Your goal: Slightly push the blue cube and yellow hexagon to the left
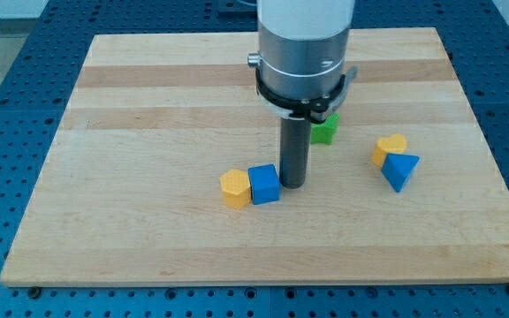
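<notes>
The blue cube [264, 185] sits on the wooden board just below centre. The yellow hexagon [235, 189] touches its left side. My tip [292, 184] stands right against the blue cube's right side, touching it or nearly so. The rod rises from there to the arm's grey body [303, 53] at the view's top.
A green block [324, 131] lies behind the rod, partly hidden by the arm. At the view's right, a yellow block [390, 147] touches a blue triangular block [400, 170]. The wooden board [148, 106] lies on a blue perforated table.
</notes>
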